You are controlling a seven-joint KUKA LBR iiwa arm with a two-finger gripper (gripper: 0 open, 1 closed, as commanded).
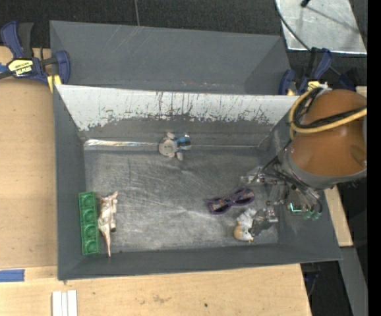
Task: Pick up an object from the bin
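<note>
The bin holds one green studded block (89,222), one pale toy figure (107,219), one grey-blue piece (173,145), one pair of purple sunglasses (230,201), one whitish lump (244,231).

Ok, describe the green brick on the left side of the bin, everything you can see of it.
The green brick is a long, narrow building block, bright green and plastic by its look, with one row of round studs facing up. It lies flat on the floor of the bin, lengthwise along the foot of the left wall, near the front left corner. A pale tan-and-white toy lies along its right side, seemingly against it. Nothing else is close to it.
</note>
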